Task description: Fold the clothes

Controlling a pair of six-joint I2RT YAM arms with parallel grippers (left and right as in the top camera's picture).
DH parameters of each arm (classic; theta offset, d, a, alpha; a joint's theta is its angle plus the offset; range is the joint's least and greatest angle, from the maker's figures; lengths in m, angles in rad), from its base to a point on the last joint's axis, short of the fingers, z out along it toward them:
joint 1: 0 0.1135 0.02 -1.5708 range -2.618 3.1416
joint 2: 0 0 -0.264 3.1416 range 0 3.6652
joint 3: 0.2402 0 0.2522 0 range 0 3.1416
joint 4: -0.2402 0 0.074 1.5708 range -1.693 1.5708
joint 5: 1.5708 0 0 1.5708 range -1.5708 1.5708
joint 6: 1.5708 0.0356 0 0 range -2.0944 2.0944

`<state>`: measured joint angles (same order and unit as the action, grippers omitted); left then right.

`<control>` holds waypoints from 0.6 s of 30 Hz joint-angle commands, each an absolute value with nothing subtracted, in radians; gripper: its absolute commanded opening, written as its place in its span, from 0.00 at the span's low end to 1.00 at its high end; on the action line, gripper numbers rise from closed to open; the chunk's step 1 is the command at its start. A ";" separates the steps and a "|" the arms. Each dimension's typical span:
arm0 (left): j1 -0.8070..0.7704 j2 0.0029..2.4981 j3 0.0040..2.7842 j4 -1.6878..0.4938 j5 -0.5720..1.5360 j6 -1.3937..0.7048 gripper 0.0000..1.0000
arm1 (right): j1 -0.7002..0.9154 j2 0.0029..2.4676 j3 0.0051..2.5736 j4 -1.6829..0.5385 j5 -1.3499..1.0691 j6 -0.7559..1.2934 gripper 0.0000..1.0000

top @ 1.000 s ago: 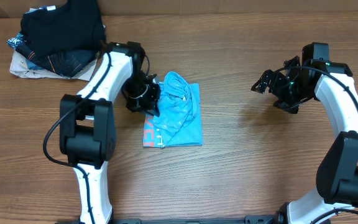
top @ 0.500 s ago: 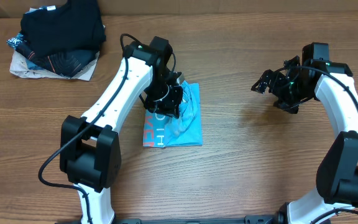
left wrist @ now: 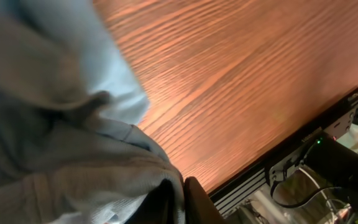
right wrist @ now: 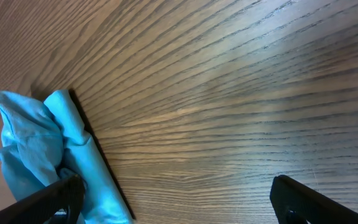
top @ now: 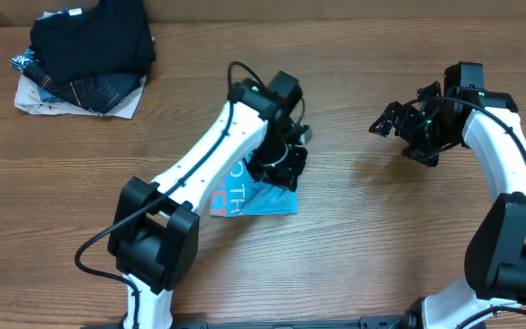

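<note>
T-shirt clamped by left gripper at mid-table

T-shirt, sky-blue, is seen lying on the table near its middle, folded into a compact bundle. Most of it is covered from overhead by the left arm, which is stretched across it. Only the near part is shown, with red and white lettering along the left edge.

The left gripper is placed at the bundle's right side. In the left wrist view its two dark fingers are brought close together, with a thin fold of blue cloth pinched between them. Bunched, creased fabric fills the left of that view, and bare wood is seen beyond it. A black rail with cables is seen at the table's edge.

The right gripper is held to the right, well apart from the T-shirt. Its fingers are spread wide, and nothing is held between them. In the right wrist view the bundle is seen at the left edge, with a straight folded edge turned toward the camera and rumpled cloth behind it. The right gripper is clear of the table.

A pile of dark garments is seen at the far left corner, well apart from the T-shirt.
</note>
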<state>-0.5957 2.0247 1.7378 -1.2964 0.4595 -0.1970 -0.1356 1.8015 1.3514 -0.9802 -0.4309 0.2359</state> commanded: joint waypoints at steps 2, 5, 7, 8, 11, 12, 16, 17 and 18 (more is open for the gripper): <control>-0.631 2.035 1.736 -1.280 0.434 -0.225 0.12 | -0.130 1.785 1.348 -0.975 -0.439 0.239 1.00; -0.649 2.035 1.736 -1.276 0.434 -0.224 0.48 | -0.130 1.785 1.348 -0.974 -0.439 0.239 1.00; -0.662 2.035 1.736 -1.271 0.434 -0.222 0.51 | -0.130 1.784 1.348 -0.974 -0.439 0.239 1.00; -0.665 2.035 1.736 -1.270 0.434 -0.221 0.50 | -0.130 1.785 1.348 -0.974 -0.439 0.239 1.00; -0.669 2.035 1.736 -1.264 0.434 -0.208 0.46 | -0.130 1.785 1.348 -0.974 -0.439 0.239 1.00; -0.668 2.035 1.736 -1.261 0.434 -0.205 0.44 | -0.130 1.785 1.348 -0.973 -0.439 0.239 1.00; -0.654 2.034 1.742 -1.250 0.435 -0.206 0.45 | -0.130 1.785 1.348 -0.973 -0.439 0.239 1.00; -0.644 2.034 1.750 -1.252 0.434 -0.205 0.45 | -0.130 1.785 1.348 -0.973 -0.439 0.239 1.00; -0.630 2.033 1.760 -1.256 0.434 -0.205 0.45 | -0.130 1.785 1.348 -0.973 -0.439 0.239 1.00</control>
